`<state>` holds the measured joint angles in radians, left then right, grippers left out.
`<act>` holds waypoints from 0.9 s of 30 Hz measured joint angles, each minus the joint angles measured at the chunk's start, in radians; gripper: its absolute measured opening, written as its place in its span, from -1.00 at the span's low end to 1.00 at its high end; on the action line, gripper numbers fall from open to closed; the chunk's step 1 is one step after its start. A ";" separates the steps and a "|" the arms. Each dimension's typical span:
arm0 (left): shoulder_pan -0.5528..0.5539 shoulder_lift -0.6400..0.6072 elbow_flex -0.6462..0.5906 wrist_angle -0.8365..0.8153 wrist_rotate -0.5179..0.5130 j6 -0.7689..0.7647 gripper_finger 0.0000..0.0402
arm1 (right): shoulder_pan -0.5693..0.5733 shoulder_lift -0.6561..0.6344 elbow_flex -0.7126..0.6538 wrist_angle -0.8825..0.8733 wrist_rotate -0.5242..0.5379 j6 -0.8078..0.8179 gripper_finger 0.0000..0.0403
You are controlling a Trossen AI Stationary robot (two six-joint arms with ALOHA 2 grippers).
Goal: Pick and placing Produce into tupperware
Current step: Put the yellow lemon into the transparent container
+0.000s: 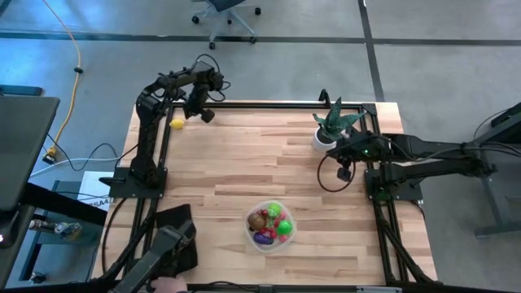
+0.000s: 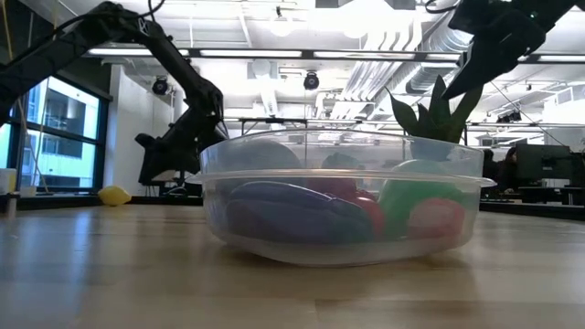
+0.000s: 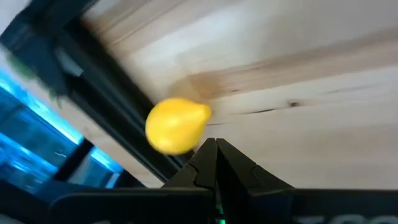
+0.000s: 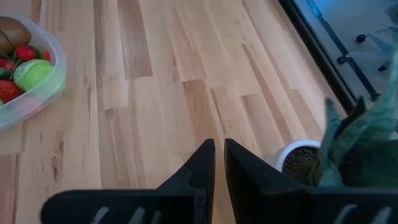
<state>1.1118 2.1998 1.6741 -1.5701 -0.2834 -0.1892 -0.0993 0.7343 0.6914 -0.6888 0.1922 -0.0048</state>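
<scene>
The left claw [image 3: 216, 148] hangs over the far left corner of the tabletop [image 1: 244, 163], its fingers pressed together and holding nothing; the yellow produce piece [image 3: 176, 125] lies on the wood just beside its fingertips, close against the dark frame rail [image 3: 106, 118] that edges the tabletop. In the high view that yellow piece [image 1: 176, 124] sits just to the outer side of the left claw [image 1: 199, 114]. The tupperware [image 1: 271, 226] stands well apart from that claw, near the front edge — it already holds red, green, purple and brown produce. The right claw [image 4: 219, 149] hovers above bare wood with its fingers nearly pressed together, pinching nothing, and the spiky plant in a white pot [image 1: 332, 126] stands just beside it. A flat black rectangle [image 1: 175, 236] lies at the front left — well away from both claws.
</scene>
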 joint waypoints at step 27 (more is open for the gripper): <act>0.029 -0.032 0.006 0.000 -0.007 -0.751 -1.00 | -0.006 -0.028 0.000 -0.002 0.006 0.001 -0.87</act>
<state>1.1406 2.1677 1.6800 -1.5699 -0.2907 -0.9398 -0.1051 0.7059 0.6914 -0.6907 0.1986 -0.0040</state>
